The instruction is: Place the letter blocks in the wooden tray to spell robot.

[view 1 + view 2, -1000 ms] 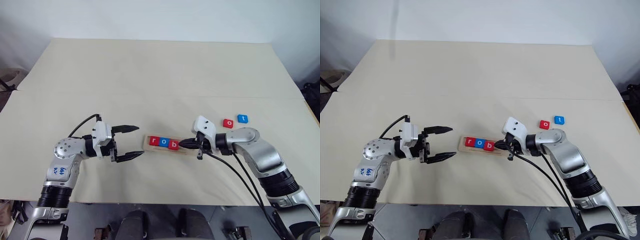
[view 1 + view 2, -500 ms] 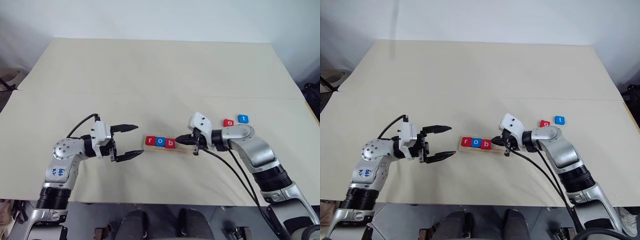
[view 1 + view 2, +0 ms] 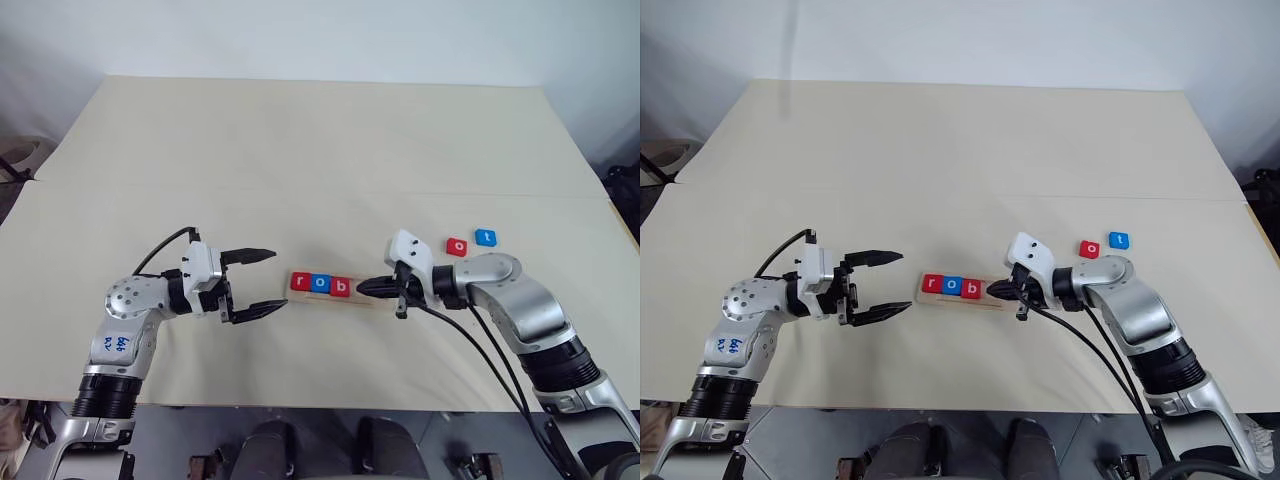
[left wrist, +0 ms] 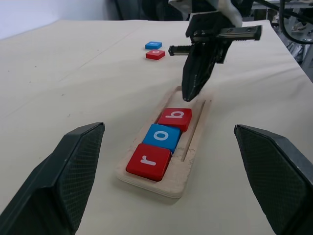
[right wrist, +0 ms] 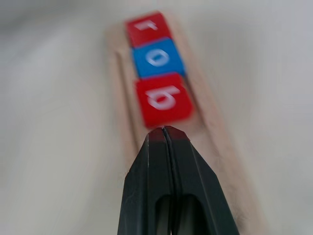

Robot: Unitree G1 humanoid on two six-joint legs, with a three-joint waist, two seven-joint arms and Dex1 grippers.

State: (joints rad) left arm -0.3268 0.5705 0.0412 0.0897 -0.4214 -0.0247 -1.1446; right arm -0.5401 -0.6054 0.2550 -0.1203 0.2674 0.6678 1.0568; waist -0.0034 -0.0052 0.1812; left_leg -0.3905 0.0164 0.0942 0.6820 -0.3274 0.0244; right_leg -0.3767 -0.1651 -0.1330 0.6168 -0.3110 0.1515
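since half a second ago the right claw point(image 3: 362, 288) has drawn back a little to the right, its fingers pressed shut and empty, tip over the bare right end of the wooden tray point(image 4: 188, 147). the tray lies mid-surface, holding red r point(image 3: 301, 281), blue o point(image 3: 320, 283) and red b point(image 3: 340, 288). a red o point(image 3: 457, 245) and blue t point(image 3: 485, 237) lie far right. the left claw point(image 3: 258, 281) hovers wide open, empty.

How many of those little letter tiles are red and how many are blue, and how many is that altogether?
Red tiles: 3, namely r and b in the wooden tray, and o loose on the table.
Blue tiles: 2, namely o in the tray and t loose on the table.
Total: 5
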